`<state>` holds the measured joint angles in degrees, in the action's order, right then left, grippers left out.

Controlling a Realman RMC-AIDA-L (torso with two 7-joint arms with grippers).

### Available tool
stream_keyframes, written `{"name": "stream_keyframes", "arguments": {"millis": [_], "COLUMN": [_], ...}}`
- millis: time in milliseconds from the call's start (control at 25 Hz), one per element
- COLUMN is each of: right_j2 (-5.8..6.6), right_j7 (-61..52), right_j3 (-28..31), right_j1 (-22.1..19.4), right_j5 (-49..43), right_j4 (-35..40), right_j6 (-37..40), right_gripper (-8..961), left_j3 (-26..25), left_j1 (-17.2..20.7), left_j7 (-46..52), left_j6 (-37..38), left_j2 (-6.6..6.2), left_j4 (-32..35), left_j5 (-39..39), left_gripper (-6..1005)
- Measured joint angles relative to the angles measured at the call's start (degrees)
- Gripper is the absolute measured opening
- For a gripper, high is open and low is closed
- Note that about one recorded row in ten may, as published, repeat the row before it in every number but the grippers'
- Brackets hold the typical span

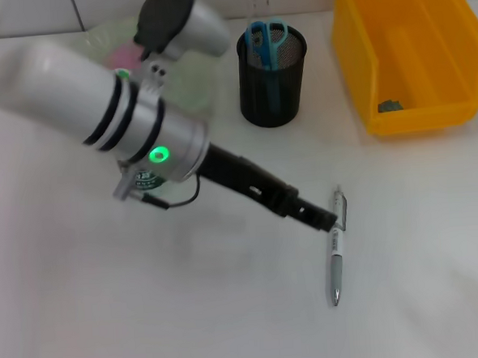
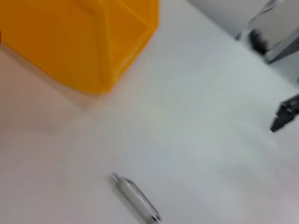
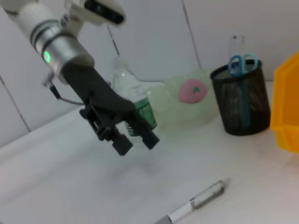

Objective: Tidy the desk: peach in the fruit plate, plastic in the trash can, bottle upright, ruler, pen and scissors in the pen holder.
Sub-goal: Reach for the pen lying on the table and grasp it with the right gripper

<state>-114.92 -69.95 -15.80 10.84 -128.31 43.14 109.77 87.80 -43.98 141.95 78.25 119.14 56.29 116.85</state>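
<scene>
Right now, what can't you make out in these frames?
- Clear plastic bottle: head view, left arm covers it; label unreadable.
- Pink peach in pale green fruit plate: head view, mostly behind arm.
- Dark item in yellow plastic bin: too small to identify.
- Silver pen: left wrist view, blurred, cut by edge.
- Right gripper: fingers unclear.

You have a white counter (image 1: 190,312) filling most of the head view, plain and matte, with a faint grey shadow near its middle. Behind it stands a pale wall (image 3: 154,37), which thin dark seams split into panels, as you can see in the right wrist view. In the head view, a thin dark line (image 1: 74,6), perhaps a cable, runs down the wall to the counter's far edge. In the left wrist view, beyond the counter's edge, you can make out blurred grey shapes (image 2: 275,23) with a dark blot beside them, too blurred to identify.
</scene>
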Motion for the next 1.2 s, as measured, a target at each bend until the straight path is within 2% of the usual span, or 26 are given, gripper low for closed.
{"name": "stream_keyframes", "arguments": {"millis": [80,200,320,400,520,600,640,800,1160,1200], "right_j2": [-0.06,-0.16,-0.16,-0.15,-0.21,-0.30,-0.30,-0.44,-0.76,-0.91], "right_j7": [0.01,0.04,0.03,-0.12,-0.12,0.03,0.03,0.07,0.11,0.13], "right_j3": [0.01,0.06,0.08,0.60,1.33,1.63,1.63,1.65,1.65,1.65], "right_j1": [-0.07,-0.15,-0.06,0.28,0.42,0.55,0.55,1.15,2.11,2.40], "right_j5": [0.00,-0.02,0.04,0.13,0.22,0.33,0.33,0.54,0.65,0.67], "right_j4": [0.00,-0.04,-0.06,-0.08,-0.08,-0.08,-0.08,-0.20,-0.81,-0.88], "right_j6": [-0.42,-1.44,-1.51,-1.51,-1.38,-1.38,-1.38,-1.56,-1.90,-1.96], "right_gripper": [606,606,606,606,605,605,605,604,604,605], "left_j3": [1.53,8.15,10.32,14.08,16.09,19.36,19.36,23.76,26.28,28.19], "left_j1": [-0.89,-5.03,-6.33,-7.06,-6.99,-6.46,-6.46,-5.08,-3.23,-2.77], "left_j7": [3.20,14.40,17.13,20.93,22.25,22.73,22.73,22.81,22.90,22.93], "left_j6": [-0.83,-3.97,-4.36,-6.38,-8.81,-14.45,-14.45,-22.21,-25.85,-27.56], "left_j2": [0.00,0.02,0.03,0.04,0.04,0.04,0.04,0.10,0.13,0.13], "left_j4": [1.30,4.31,4.47,4.68,4.18,1.03,1.03,-3.02,-2.59,-1.52], "left_j5": [1.55,6.97,7.14,7.01,6.78,4.07,4.07,0.98,-0.76,-1.29], "left_gripper": [802,802,802,802,802,802,801,801,744,734]}}
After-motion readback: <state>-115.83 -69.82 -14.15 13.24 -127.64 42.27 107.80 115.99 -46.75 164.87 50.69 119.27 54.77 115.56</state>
